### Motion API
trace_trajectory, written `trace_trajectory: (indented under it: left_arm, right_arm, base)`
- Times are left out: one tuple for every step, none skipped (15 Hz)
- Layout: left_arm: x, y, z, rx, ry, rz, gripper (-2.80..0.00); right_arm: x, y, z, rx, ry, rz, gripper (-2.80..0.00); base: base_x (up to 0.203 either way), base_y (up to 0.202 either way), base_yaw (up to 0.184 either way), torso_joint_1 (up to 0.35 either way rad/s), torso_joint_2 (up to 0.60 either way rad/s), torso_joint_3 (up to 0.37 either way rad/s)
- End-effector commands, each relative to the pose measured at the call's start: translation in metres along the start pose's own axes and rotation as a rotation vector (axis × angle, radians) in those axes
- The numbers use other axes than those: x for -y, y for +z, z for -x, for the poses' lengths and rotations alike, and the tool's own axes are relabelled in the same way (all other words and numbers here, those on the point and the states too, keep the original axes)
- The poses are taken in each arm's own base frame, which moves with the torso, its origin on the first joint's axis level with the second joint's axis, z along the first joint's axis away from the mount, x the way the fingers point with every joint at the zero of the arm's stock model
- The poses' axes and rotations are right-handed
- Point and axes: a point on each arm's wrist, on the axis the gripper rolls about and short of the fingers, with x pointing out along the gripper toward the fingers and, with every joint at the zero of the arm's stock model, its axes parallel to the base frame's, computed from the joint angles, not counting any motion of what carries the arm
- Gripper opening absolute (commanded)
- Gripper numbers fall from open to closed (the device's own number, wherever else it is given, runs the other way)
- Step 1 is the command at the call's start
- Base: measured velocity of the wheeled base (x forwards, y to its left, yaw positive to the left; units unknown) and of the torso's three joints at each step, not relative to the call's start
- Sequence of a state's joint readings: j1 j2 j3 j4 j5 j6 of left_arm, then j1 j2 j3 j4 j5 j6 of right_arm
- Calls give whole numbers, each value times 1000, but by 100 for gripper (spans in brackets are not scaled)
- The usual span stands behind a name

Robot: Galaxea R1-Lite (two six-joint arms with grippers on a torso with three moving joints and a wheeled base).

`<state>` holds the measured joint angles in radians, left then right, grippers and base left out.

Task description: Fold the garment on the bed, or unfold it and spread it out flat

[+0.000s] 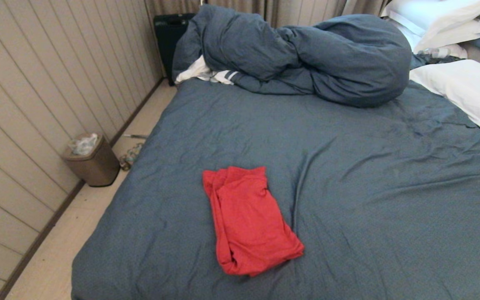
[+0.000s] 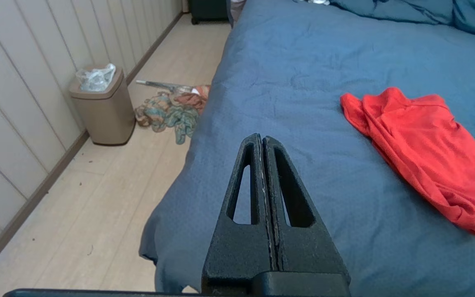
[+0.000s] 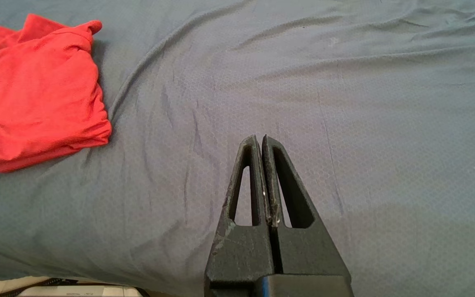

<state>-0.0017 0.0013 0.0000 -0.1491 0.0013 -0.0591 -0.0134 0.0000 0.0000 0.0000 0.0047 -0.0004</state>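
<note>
Both arms parked at the near edge of the bed [image 1: 348, 175], neither in the head view. Left gripper [image 2: 262, 142] over the near-left corner of the sheet, fingers pressed together, nothing in them. Right gripper [image 3: 261, 142] over the near sheet to the right of the garment, fingers likewise together and empty. Both well apart from the garment.

Red T-shirt [image 1: 248, 221] lies on the near-left part of the dark blue-grey sheet, folded into a rough rectangle, long axis running near to far, slightly skewed. Plain red side up, no print visible. Edges loosely stacked, a few creases; folded lip at the near end.

A sheet wrinkle curves away just right of the shirt.

Floor left of the bed: brown bin [image 1: 92, 160] with a plastic liner against the panelled wall, crumpled multicoloured cloth [image 2: 171, 113] beside it.

Far end: bunched blue-grey duvet [image 1: 306, 54], white striped cloth [image 1: 206, 74] poking out at its left, white pillows [image 1: 465, 89] far right, dark case [image 1: 171, 35] in the far-left corner.
</note>
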Motion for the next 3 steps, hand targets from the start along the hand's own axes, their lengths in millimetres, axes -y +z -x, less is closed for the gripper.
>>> trace_trajectory:
  left_arm:
    - [-1,-11,-2,-41,3,1,-280]
    - [-1,-11,-2,-41,3,1,-280]
    - [-1,-11,-2,-41,3,1,-280]
  right_arm:
    - [0,0,0,-3,0,0,-280]
    - [0,0,0,-5,0,0,-280]
    - [0,0,0,-3,0,0,-280]
  base:
    - [0,0,0,0,0,0]
    - [0,0,0,0,0,0]
    - [0,0,0,0,0,0]
